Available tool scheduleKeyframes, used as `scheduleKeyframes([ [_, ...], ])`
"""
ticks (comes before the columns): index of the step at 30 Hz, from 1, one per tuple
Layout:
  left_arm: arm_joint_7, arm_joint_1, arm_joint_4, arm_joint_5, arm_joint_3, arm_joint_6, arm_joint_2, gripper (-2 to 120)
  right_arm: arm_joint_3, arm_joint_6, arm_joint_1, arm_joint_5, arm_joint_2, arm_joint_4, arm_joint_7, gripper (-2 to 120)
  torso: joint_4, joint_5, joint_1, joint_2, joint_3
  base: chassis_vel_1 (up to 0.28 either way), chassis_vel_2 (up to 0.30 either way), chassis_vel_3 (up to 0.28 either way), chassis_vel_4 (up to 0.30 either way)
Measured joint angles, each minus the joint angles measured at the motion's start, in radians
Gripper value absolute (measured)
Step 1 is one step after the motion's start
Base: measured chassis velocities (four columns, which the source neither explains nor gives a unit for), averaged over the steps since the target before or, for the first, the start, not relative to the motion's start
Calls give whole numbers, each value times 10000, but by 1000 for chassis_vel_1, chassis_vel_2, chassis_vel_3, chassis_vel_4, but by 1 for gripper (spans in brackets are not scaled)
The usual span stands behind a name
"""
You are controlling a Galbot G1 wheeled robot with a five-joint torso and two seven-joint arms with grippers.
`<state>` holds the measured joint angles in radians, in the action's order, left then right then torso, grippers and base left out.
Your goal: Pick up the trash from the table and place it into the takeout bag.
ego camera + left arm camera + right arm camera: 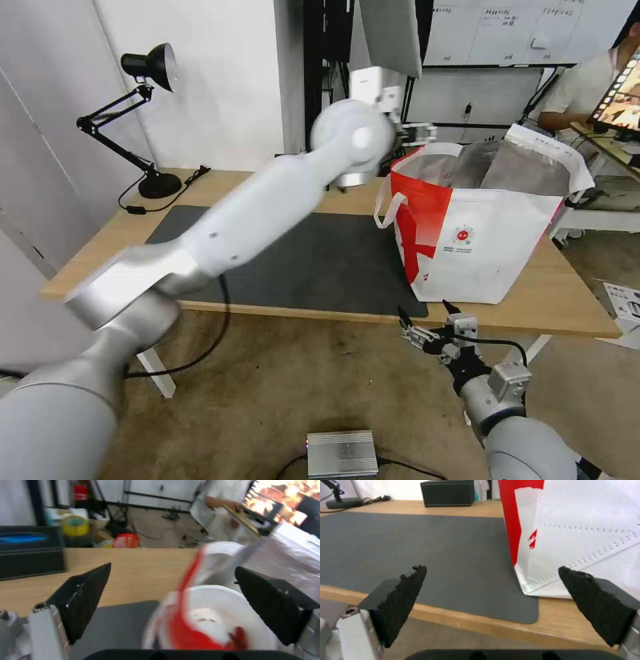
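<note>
The dark mat [320, 260] of the table [107, 247] lies bare right beside the takeout bag [493, 247]. That bag is a white-and-red tote with a foil lining and stands upright on the right part of the table. My left arm reaches across the mat to the bag's far left corner. In the left wrist view my left gripper [172, 568] is open, with the bag showing blurred between its fingers and nothing gripped. My right gripper [423, 308] hangs open just in front of the table's front edge, facing the bag [586, 530].
A black box [30, 552] sits at the back of the table behind the mat. A black desk lamp [150, 120] stands at the back left, with its cable. A silver box [342, 453] lies on the floor in front of me.
</note>
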<state>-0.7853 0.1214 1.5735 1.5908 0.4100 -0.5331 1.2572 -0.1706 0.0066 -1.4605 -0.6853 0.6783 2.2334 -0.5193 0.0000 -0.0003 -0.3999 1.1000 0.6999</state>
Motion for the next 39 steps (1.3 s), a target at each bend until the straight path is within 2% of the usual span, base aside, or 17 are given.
scheduleKeyframes([
  [1,16,-285,371,37,-175,11,-475,100,0,0,0,0,0,0,0,100,1,0,0,0,0,0,0,0,0],
  [3,25,-372,468,55,-227,13,-605,100,0,0,0,0,0,0,-1,100,2,0,0,0,0,0,0,0,0],
  [5,130,-1045,1093,95,-644,42,-1491,100,0,0,0,0,-1,0,0,100,1,-2,0,0,1,0,0,0,0],
  [6,130,-1045,1093,95,-644,42,-1491,100,0,0,0,0,-1,0,0,100,1,-2,0,0,1,0,0,0,0],
  [9,283,-2146,1874,84,-1292,82,-2604,100,0,0,0,0,0,0,0,100,-1,-1,-1,1,0,0,0,0,0],
  [13,393,-2721,2249,55,-1644,99,-3163,100,0,0,0,0,-1,0,-1,100,2,-3,1,-1,0,0,0,0,0],
  [14,676,-3406,2651,-69,-2184,133,-3852,100,0,0,0,0,-1,0,3,100,1,-3,1,-1,-1,0,0,0,0],
  [17,854,-3799,2868,-138,-2516,150,-4206,100,-1,0,1,0,0,0,3,100,1,-1,0,-1,0,0,0,0,0],
  [18,1133,-4778,3357,-248,-3390,156,-4887,100,0,0,0,0,-1,0,0,100,-1,-3,0,-1,-1,0,0,0,0],
  [20,1426,-5902,3727,-479,-4295,199,-5375,100,0,0,0,0,-1,0,1,100,3,1,1,0,-1,0,0,0,0],
  [21,1426,-5902,3727,-479,-4295,199,-5375,100,0,0,0,0,-1,0,1,100,3,1,1,0,-1,0,0,0,0],
  [25,2494,-7966,4253,-1640,-5474,1057,-5856,100,0,0,1,0,-1,0,0,100,0,2,1,-1,0,0,0,0,0],
  [26,2494,-7966,4253,-1640,-5474,1057,-5856,100,0,0,1,0,-1,0,0,100,0,2,1,-1,0,0,0,0,0],
  [28,3138,-9014,4396,-2541,-6027,1590,-5852,100,0,0,0,0,-1,0,0,100,-2,3,1,0,0,0,0,0,0],
  [33,3926,-10662,4605,-4044,-6914,2226,-5673,100,0,0,1,0,-1,0,1,100,-1,3,0,0,0,0,0,0,0],
  [36,4529,-12115,4747,-5539,-7639,3014,-5356,100,0,0,0,0,-1,0,0,100,1,4,0,0,0,0,0,0,0],
  [39,4781,-12797,4773,-6469,-7901,3518,-5005,100,0,0,0,0,-2,0,1,100,1,3,1,0,-1,0,0,0,0],
])
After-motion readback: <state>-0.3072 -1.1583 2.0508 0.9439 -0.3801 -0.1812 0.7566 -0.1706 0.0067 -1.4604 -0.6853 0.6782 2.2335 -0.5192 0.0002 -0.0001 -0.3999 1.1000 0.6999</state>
